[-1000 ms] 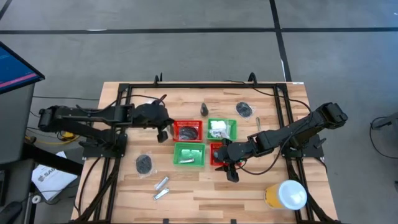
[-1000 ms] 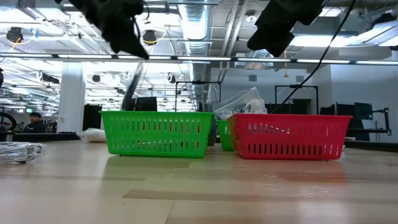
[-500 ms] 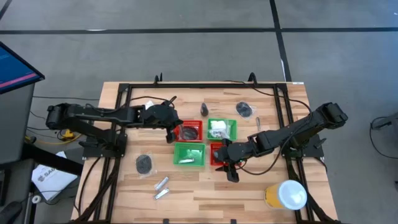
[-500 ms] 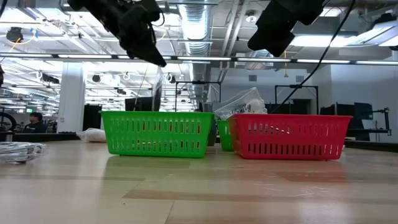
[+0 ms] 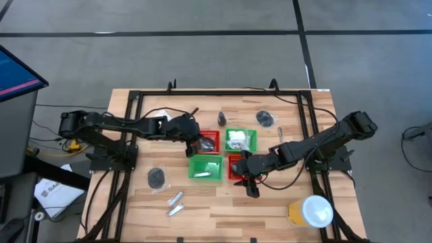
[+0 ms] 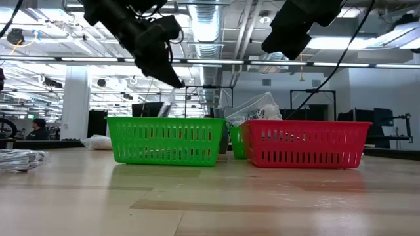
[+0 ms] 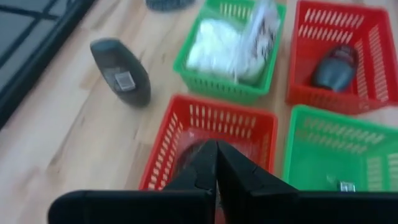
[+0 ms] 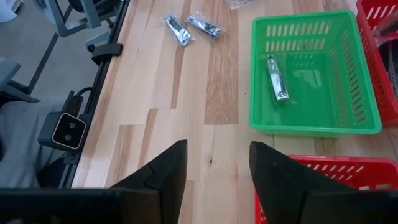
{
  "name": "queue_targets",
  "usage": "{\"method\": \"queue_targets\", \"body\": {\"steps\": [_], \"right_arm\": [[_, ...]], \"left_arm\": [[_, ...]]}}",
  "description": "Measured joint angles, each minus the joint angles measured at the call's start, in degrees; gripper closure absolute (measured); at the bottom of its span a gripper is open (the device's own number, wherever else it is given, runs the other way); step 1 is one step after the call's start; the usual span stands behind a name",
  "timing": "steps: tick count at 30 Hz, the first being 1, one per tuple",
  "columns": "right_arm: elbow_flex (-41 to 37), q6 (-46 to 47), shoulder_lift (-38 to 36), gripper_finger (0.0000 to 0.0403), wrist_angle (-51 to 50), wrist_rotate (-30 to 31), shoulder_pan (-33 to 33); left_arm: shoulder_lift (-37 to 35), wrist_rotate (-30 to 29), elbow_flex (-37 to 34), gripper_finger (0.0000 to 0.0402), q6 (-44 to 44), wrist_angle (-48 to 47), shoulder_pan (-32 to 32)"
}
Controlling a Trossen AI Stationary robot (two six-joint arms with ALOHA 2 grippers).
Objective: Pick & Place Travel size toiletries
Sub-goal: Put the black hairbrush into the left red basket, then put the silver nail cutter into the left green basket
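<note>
- Since a second ago my left arm has reached further across the wooden counter (image 5: 270,202), so my left end effector (image 5: 196,143) now hangs over the red mesh basket in the back row (image 7: 214,146); my right arm has not shifted.
- My left end effector (image 7: 216,163) has its fingers pressed together on the clear wrap of a black piece; I judge it is poised over that basket about to let the piece go.
- My right end effector (image 8: 212,163) stands with its fingers apart and empty, over the counter edge of the front red mesh basket (image 8: 317,186), waiting out of the way.
- Sorting looks deliberate: white crinkly packets (image 7: 221,53) fill the back green mesh basket (image 7: 214,87), a dark oblong mini bottle (image 7: 334,67) lies in the front red basket, and a thin silver tube (image 8: 275,78) lies in the front green mesh basket (image 8: 311,121).
- Left to place: two silver tubes in clear wrap (image 8: 191,26), a black coiled piece (image 5: 157,177) on the left, another (image 5: 265,119) at the back, and a dark bottle (image 7: 120,70) on the bare wood.
- My own fingers hide what sits in the red basket below them; I cannot tell its contents.
- From table height the baskets' walls hide nearly everything inside.
</note>
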Motion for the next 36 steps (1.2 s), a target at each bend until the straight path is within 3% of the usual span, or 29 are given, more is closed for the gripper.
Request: {"method": "queue_targets", "body": {"steps": [7,15,21,29,36], "right_arm": [[0.00,0.00,0.00,0.0239,-0.19,-0.01,-0.01],[0.00,0.00,0.00,0.0239,-0.17,-0.01,0.00],[0.00,0.00,0.00,0.0239,-0.36,-0.02,-0.01],[0.00,0.00,0.00,0.0239,-0.30,-0.02,-0.01],[0.00,0.00,0.00,0.0240,-0.06,-0.02,0.00]], "left_arm": [[0.13,-0.02,0.01,0.0385,-1.22,2.25,0.96],[-0.82,-0.11,0.03,0.0326,-1.34,2.32,1.71],[-4.56,1.30,0.02,0.0310,-3.46,-2.22,0.17],[-8.17,2.21,0.00,0.0309,-15.89,-14.00,-9.12],[-8.13,1.96,0.00,0.0309,-28.23,-14.71,-22.74]]}}
